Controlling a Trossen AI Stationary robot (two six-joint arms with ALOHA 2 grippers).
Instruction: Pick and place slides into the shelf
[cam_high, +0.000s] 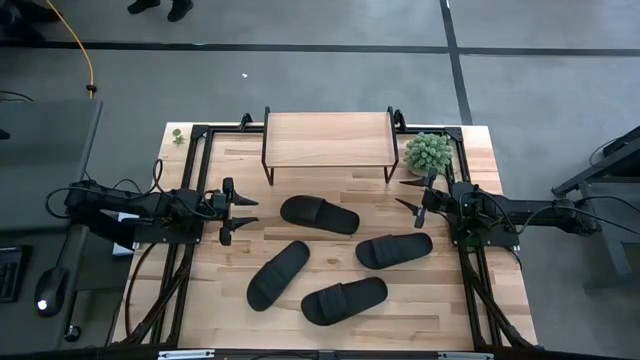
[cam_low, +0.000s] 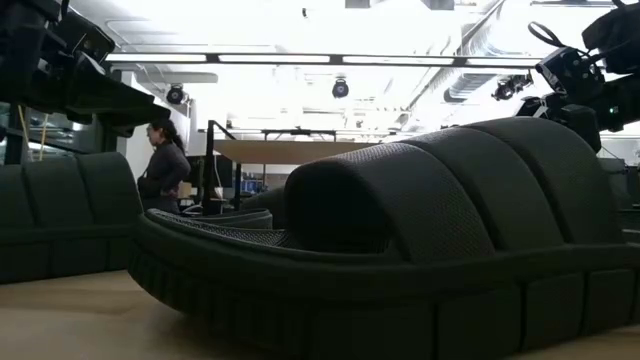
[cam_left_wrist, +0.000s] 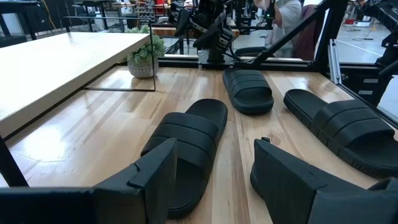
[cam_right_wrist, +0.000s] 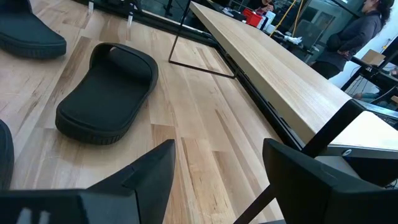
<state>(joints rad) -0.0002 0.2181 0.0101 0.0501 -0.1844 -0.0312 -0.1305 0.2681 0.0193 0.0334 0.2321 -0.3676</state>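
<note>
Slides (cam_high: 319, 215), four in total, lie loose on the tabletop (cam_high: 480, 150) in front of the shelf (cam_high: 328, 139), between the left end effector (cam_high: 246, 210) and right end effector (cam_high: 407, 192), both spread apart and empty.

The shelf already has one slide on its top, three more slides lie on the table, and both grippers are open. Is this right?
Not quite. The shelf is bare on top in the high view; all four slides lie on the table. The left gripper and right gripper are open.
</note>
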